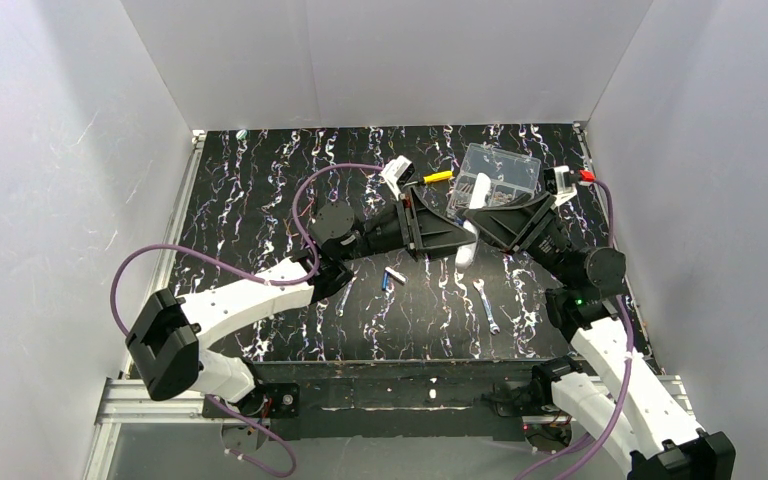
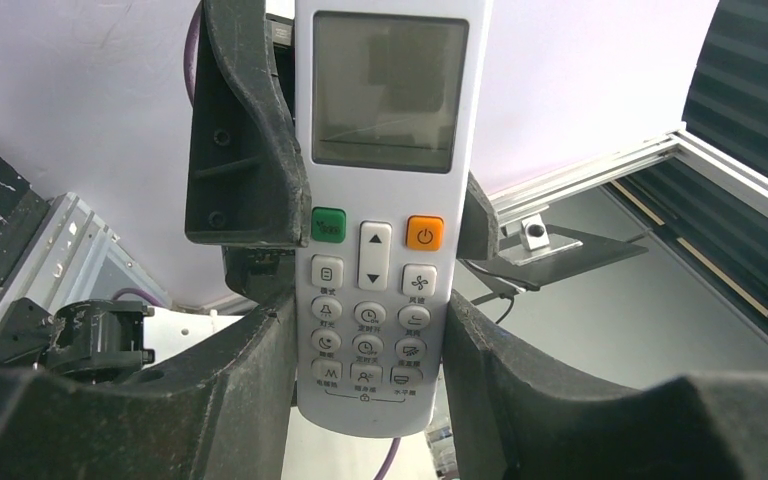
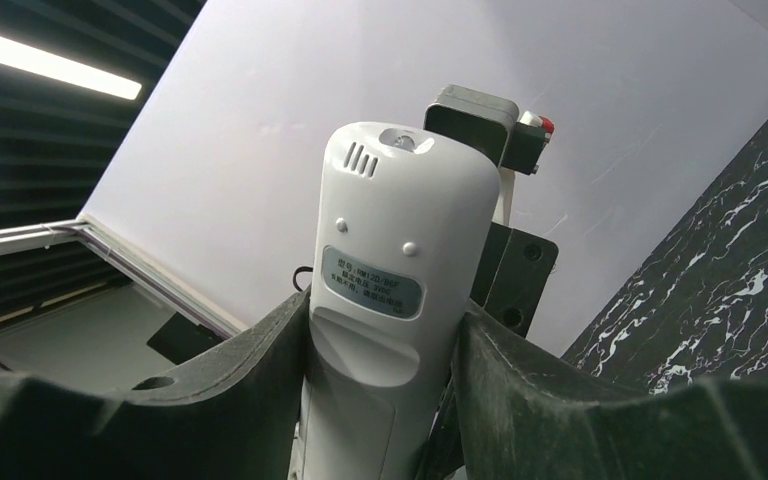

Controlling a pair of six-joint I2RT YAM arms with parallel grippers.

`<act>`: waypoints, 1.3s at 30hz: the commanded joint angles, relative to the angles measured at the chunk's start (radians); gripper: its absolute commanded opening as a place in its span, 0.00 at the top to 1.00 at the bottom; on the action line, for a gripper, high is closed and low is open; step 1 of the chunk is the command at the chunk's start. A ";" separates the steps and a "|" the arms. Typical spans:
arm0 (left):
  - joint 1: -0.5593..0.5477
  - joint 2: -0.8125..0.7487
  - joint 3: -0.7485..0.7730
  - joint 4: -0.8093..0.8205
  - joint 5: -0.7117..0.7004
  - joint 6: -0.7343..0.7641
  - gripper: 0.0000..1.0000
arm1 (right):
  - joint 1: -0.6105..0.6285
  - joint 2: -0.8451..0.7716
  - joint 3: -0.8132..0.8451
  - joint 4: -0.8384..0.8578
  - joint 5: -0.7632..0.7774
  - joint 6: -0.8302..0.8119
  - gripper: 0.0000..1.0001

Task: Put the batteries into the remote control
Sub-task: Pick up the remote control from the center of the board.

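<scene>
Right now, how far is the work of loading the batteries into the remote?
Done: the remote control is lifted off the table. In hand: the left pincer and the right pincer both grip it, one on each side. Left: the batteries lie on the table, not yet loaded.

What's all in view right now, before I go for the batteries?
remote control: one, white, held up between both hands
batteries: two, blue, lying on the table, nearer than the remote and to its left
wrenches: two, silver, on the table, one right of the batteries and one left of them
screwdriver: one, yellow handle, far side of the table
compartment box: one, clear, far right, small parts inside
table: one, black with white marbling
left hand: one, black, shut on the remote's button half
right hand: one, black, shut on the remote's screen half, seen from its back
</scene>
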State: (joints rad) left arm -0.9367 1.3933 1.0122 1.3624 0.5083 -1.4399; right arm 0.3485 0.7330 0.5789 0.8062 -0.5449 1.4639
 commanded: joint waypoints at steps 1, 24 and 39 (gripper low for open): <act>-0.005 -0.056 -0.013 0.102 0.004 -0.007 0.98 | 0.000 -0.007 0.035 0.102 0.013 0.010 0.74; -0.004 -0.049 -0.027 0.060 -0.027 0.004 0.33 | 0.000 -0.003 0.080 -0.031 -0.043 -0.036 0.99; -0.004 -0.118 0.003 -0.219 0.043 0.162 0.14 | 0.000 -0.039 0.217 -0.535 -0.010 -0.246 0.99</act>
State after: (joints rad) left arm -0.9382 1.3758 0.9791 1.2350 0.4862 -1.3975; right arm 0.3481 0.7223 0.6960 0.4580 -0.5766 1.3262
